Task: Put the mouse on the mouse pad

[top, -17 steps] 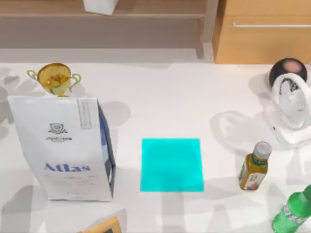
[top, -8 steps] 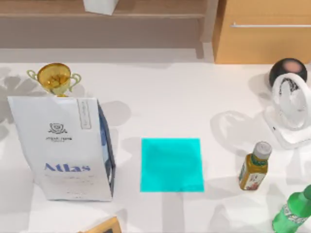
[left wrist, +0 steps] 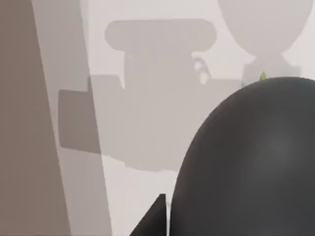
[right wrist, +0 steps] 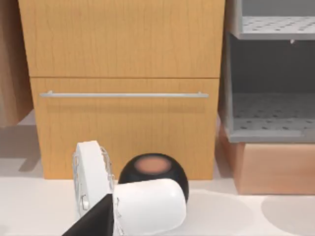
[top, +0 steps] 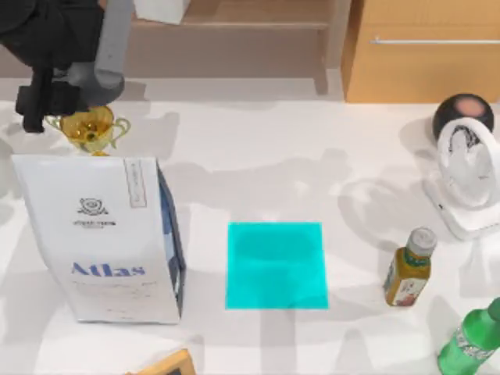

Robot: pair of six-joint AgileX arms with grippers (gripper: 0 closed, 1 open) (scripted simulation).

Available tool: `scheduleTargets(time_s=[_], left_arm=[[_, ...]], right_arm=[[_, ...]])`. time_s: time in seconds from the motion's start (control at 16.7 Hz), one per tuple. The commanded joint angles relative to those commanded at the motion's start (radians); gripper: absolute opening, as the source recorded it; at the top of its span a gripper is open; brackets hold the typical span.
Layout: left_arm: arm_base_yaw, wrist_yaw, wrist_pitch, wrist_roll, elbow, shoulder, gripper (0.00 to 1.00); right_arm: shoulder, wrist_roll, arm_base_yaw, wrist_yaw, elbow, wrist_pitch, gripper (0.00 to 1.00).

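The mouse pad (top: 276, 266) is a flat bright cyan rectangle lying bare at the middle of the table, just right of the white "Atlas" bag (top: 105, 238). The mouse is not on the pad, and I cannot pick it out on the table. My left gripper (top: 35, 105) hangs at the far left back, beside the gold trophy (top: 87, 126). In the left wrist view a big dark rounded body (left wrist: 251, 162) sits close to the camera; I cannot tell whether it is the mouse. A dark piece of my right gripper (right wrist: 93, 223) shows at the edge of the right wrist view, facing the cabinet.
A white fan (top: 469, 176) and a black ball-shaped speaker (top: 463, 115) stand at the right back. A yellow bottle (top: 409, 267) and a green bottle (top: 470, 337) stand at the right front. A wooden frame corner (top: 164, 365) shows at the front. A wooden drawer cabinet (top: 426, 51) and shelves line the back.
My left arm has come into the top view at the back left, beside the trophy. New arm shadows lie across the table. The objects have not moved.
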Motion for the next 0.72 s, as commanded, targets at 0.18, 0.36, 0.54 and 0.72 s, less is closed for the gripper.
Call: scheduleTargets(time_s=[0.18, 0.36, 0.54, 0.72], left_arm=[[-0.179, 0.011, -0.024, 0.301, 0.103, 0.136, 0.00], [-0.356, -0.004, -0.051, 0.560, 0.170, 0.242, 0.00], [-0.502, -0.039, -0.094, 0.743, 0.183, 0.313, 0.00], [-0.582, -0.076, -0.146, 0.837, 0.154, 0.351, 0.00]], right_arm=[[0.000, 0.000, 0.000, 0.000, 0.000, 0.000, 1.00], [0.000, 0.000, 0.000, 0.000, 0.000, 0.000, 1.00], [0.000, 0.000, 0.000, 0.000, 0.000, 0.000, 1.00], [0.000, 0.000, 0.000, 0.000, 0.000, 0.000, 1.00]])
